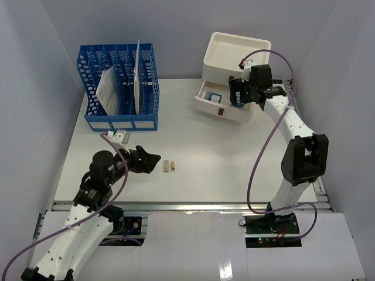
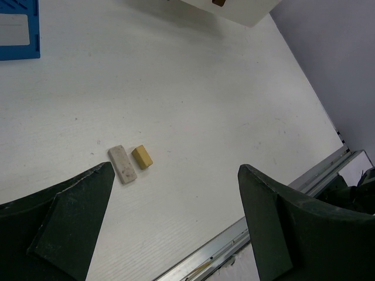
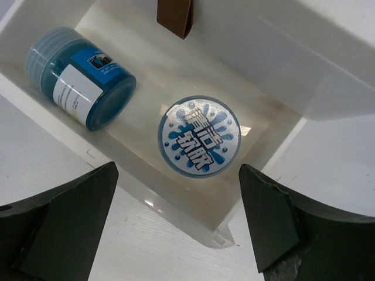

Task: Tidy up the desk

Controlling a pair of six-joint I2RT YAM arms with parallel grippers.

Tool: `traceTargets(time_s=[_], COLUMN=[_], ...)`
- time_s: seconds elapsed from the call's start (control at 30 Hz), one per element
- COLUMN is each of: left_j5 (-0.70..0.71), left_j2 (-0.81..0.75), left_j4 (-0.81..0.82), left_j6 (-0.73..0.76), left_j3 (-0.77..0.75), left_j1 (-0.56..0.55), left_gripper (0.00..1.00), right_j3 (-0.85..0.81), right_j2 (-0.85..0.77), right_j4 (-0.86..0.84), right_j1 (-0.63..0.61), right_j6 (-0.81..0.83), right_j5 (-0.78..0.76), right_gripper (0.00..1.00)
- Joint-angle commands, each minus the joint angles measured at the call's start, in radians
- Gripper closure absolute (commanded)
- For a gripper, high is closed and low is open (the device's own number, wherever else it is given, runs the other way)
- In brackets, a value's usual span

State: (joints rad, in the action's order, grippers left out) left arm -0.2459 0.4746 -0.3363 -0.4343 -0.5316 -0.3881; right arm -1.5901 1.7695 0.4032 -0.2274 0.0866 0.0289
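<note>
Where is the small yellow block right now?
In the top view the yellow block lies on the desk left of centre, close beside the grey block, just ahead of the open left gripper.

Tabletop (image 1: 234,158): matte white, rectangular, with a metal rail (image 1: 187,204) along the near edge.

Far left: blue slotted file rack (image 1: 120,88), upright, holding papers.

Far right: white stacked drawer box (image 1: 234,58), lower drawer pulled out toward the near side.

Near, left of centre: pale grey block (image 1: 166,166) and smaller tan block (image 1: 173,165), side by side, just apart, with the tan one on the right.
</note>
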Motion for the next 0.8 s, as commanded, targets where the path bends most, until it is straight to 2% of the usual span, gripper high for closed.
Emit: traceTargets(time_s=[0.0,0.23,0.3,0.43,0.7,0.77], left_j5=[-0.01,-0.026,-0.056,-0.112,-0.217,-0.236], left_j2=[-0.002,0.01,0.023,0.059,0.163,0.189], left_j4=[0.007,0.01,0.026,0.084,0.195,0.217], left_j6=[0.001,-0.008,-0.019,-0.034,-0.038,-0.04], left_j3=[0.006,0.007,0.01,0.019,-0.006,-0.01], left_j1=[0.003,0.003,0.002,0.003,0.003,0.003], left_gripper=[0.02,0.02,0.02,0.02,0.02,0.02], right_j3=[-0.062,-0.093,-0.088,-0.082,-0.058,-0.049], right_j2=[0.067,0.125,0.132,0.144,0.128,0.13], right_j4=[-0.054,-0.074,-0.084,-0.095,-0.116,-0.117], right_j1=[0.005,0.005,0.005,0.005,0.008,0.011], right_j6=[-0.035,-0.041,-0.046,-0.053,-0.029,-0.034], right_j5=[0.005,-0.024,-0.058,-0.067,-0.104,-0.079], right_gripper=[0.1,0.08,0.01,0.08,0.08,0.18])
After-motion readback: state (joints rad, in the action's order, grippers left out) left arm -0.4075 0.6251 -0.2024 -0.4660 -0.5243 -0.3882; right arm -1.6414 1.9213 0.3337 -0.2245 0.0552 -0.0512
